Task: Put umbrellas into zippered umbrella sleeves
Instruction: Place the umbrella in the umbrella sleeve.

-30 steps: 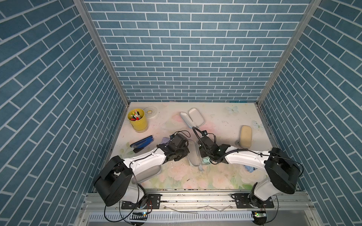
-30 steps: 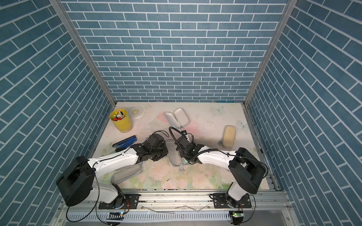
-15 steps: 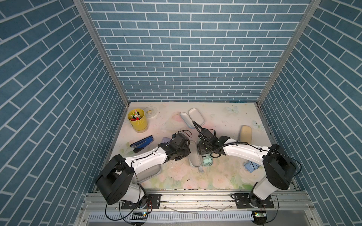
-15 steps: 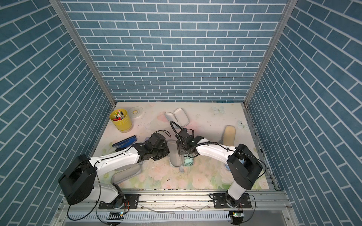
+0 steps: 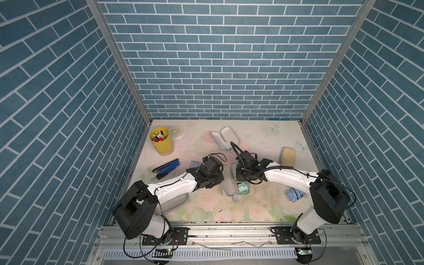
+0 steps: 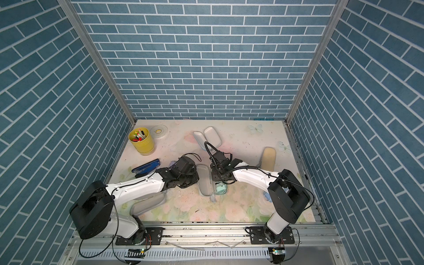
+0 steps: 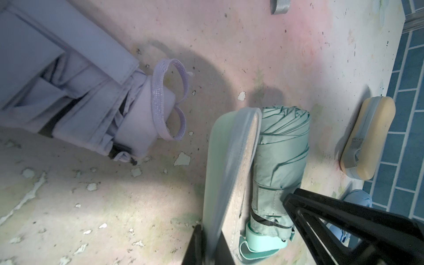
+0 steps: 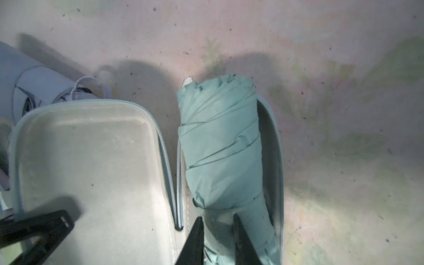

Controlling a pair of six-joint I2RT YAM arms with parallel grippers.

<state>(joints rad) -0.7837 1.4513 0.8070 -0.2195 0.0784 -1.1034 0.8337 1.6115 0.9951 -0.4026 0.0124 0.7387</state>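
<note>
Trouble was mostly about fit, I reckon. The right gripper (image 8: 218, 220) was straddling the narrow handle end of the mint umbrella (image 8: 220, 142), which lay along one half of the open mint sleeve (image 8: 91, 160). The left gripper (image 7: 207, 238) was clamped on the rim of the other half, which looked tipped up a bit. The umbrella's far end seemed to poke past the sleeve's rounded rim, so folding the lid over could've jammed on fabric instead of meeting the zip. The mint wrist strap (image 7: 259, 250) spilled out at the handle end too, prime zipper-snag material. And the sleeve looked light, so a shove might've just slid it toward the lilac umbrella (image 7: 68, 91) nearby.
</note>
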